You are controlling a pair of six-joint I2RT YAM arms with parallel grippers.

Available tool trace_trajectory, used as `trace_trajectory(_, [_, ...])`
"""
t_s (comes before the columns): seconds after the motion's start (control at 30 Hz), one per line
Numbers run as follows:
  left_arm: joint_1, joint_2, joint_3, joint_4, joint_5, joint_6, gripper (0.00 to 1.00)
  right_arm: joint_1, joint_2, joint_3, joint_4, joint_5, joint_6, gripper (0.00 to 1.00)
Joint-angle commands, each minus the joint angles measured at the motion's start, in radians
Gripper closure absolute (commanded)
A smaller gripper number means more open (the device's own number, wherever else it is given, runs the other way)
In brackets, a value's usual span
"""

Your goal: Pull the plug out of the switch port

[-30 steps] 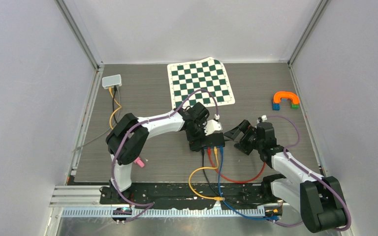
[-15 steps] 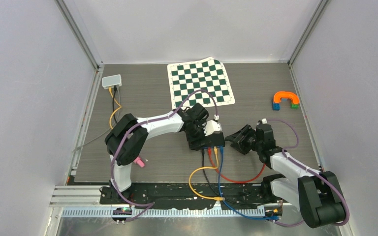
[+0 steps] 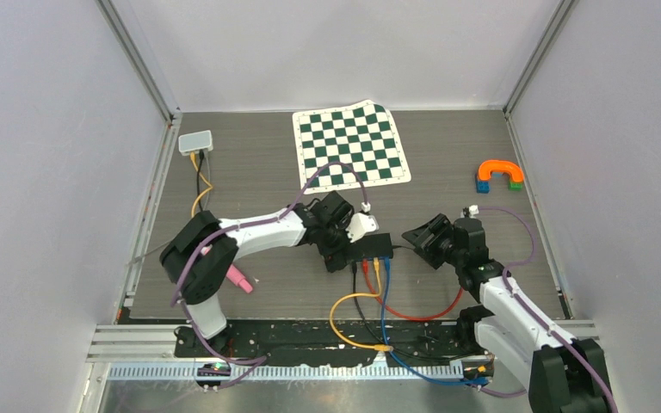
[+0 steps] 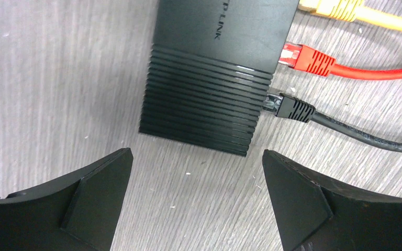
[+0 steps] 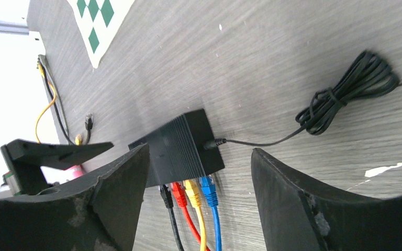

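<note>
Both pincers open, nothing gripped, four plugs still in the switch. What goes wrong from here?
1. The black plug, red plug and yellow plug sit tight side by side; a pincer may clamp two, or the wrong one.
2. Neither the left pincer nor the right pincer holds the switch; a pull would likely drag it across the table instead of freeing a plug.

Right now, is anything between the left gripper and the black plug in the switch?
Nothing visible: the open left gripper hangs over bare tabletop, the black plug lies uncovered just ahead, beside the switch corner.
</note>
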State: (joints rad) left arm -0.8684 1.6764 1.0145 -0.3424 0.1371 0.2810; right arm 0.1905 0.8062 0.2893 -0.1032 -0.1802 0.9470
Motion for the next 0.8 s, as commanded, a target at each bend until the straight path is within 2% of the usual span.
trace_trajectory(0.0, [0.0, -0.165, -0.084, 0.201, -0.087, -0.066, 0.0, 0.004, -0.078, 0.11, -0.144, 0.16, -0.181, 0.15])
trace_trajectory(0.07, [0.0, -0.212, -0.132, 0.255, -0.125, -0.095, 0.01, 0.004, -0.117, 0.112, -0.159, 0.209, -0.181, 0.08])
trace_trajectory(0.1, [0.0, -0.243, -0.151, 0.281, -0.185, -0.121, 0.0, 0.004, -0.138, 0.106, -0.159, 0.233, -0.176, 0.03])
trace_trajectory(0.13, [0.001, -0.259, -0.165, 0.298, -0.231, -0.152, 0.0, 0.005, -0.146, 0.103, -0.158, 0.238, -0.154, 0.02])
trace_trajectory(0.2, [0.012, -0.273, -0.173, 0.297, -0.281, -0.199, 0.0, 0.004, -0.153, 0.093, -0.139, 0.225, -0.124, 0.04])
trace_trajectory(0.33, [0.092, -0.248, -0.103, 0.222, -0.08, -0.257, 0.0, 0.004, -0.15, 0.09, -0.118, 0.216, -0.09, 0.05])
trace_trajectory(0.37, [0.107, -0.242, -0.081, 0.184, -0.081, -0.272, 0.01, 0.004, -0.151, 0.098, -0.124, 0.22, -0.092, 0.05])
trace_trajectory(0.57, [0.114, -0.434, -0.216, 0.384, -0.257, -0.325, 0.0, 0.003, -0.189, 0.132, -0.193, 0.306, -0.118, 0.04])
trace_trajectory(0.67, [0.116, -0.464, -0.251, 0.425, -0.356, -0.392, 0.0, 0.004, -0.243, 0.115, -0.215, 0.356, -0.123, 0.05])
trace_trajectory(0.73, [0.13, -0.426, -0.216, 0.389, -0.331, -0.398, 0.0, 0.003, -0.28, 0.079, -0.208, 0.393, -0.039, 0.05])
trace_trajectory(0.77, [0.135, -0.394, -0.181, 0.353, -0.27, -0.374, 0.01, 0.003, -0.305, 0.065, -0.198, 0.4, -0.025, 0.05])
